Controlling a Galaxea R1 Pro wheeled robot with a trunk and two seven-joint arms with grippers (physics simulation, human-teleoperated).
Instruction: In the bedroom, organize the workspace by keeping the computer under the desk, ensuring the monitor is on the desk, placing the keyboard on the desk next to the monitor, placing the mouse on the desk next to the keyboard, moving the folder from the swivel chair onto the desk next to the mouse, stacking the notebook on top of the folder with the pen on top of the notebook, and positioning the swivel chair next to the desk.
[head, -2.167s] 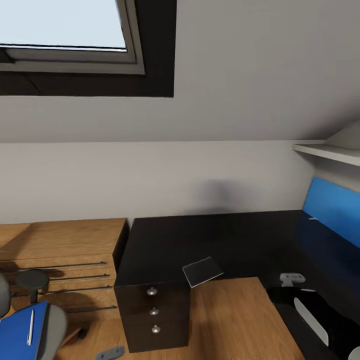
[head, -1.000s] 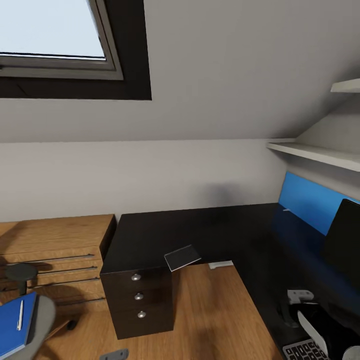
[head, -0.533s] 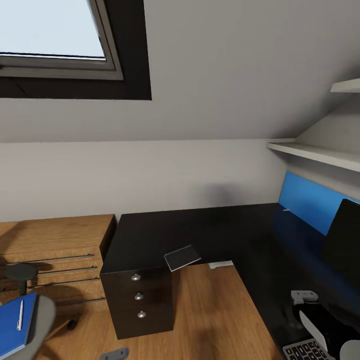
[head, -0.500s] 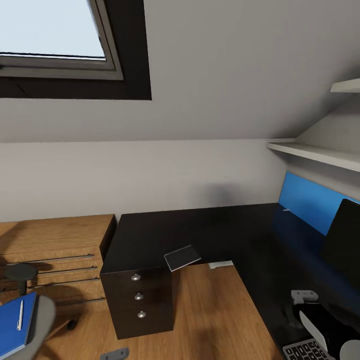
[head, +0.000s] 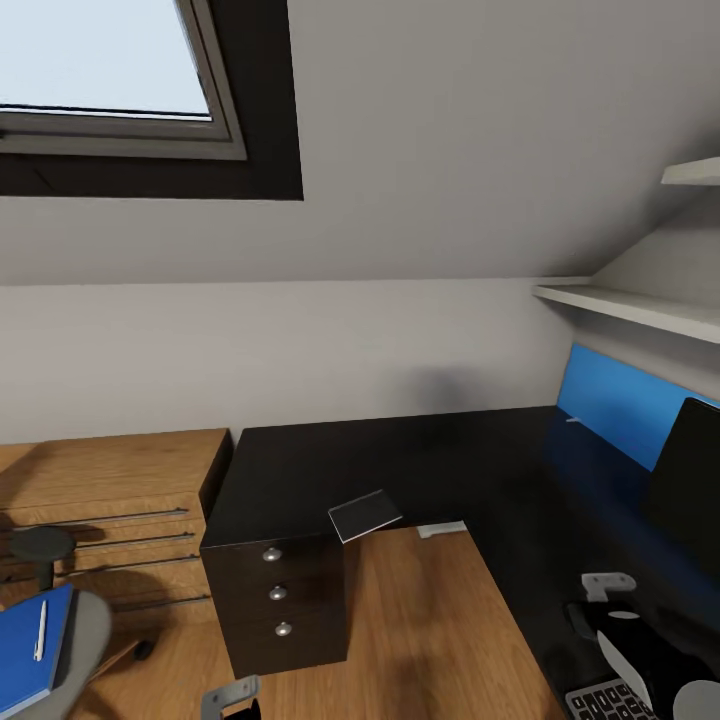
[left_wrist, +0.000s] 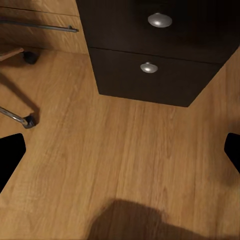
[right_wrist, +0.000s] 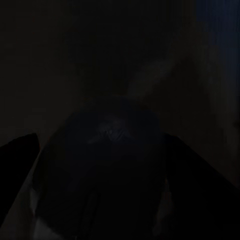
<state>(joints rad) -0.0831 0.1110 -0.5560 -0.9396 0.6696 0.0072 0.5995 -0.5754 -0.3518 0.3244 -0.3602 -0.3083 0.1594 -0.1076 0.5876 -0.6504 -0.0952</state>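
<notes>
The black L-shaped desk (head: 420, 460) has its drawer unit (head: 278, 595) at the near left corner. The dark-grey notebook (head: 365, 515) lies at the desk's inner edge, overhanging it. At the far left the blue folder (head: 22, 650) rests on the swivel chair (head: 88, 630), with the white pen (head: 41, 630) on top of it. The monitor (head: 690, 490) stands at the right, and a corner of the keyboard (head: 605, 700) lies below it. My left gripper (left_wrist: 120, 155) hangs open over the floor before the drawers. In the dim right wrist view a dark rounded lump, seemingly the mouse (right_wrist: 110, 165), sits close to my right gripper. The computer is out of view.
A light wooden dresser (head: 110, 480) stands left of the desk, behind the chair. A chrome chair leg with a caster (left_wrist: 17, 117) reaches across the wood floor (head: 430, 630). A blue panel (head: 615, 400) and white shelves (head: 620, 305) line the right wall.
The head view swung right over the first second, then held still. Since then my left arm has risen into the bottom edge, and my right wrist has lifted slightly.
</notes>
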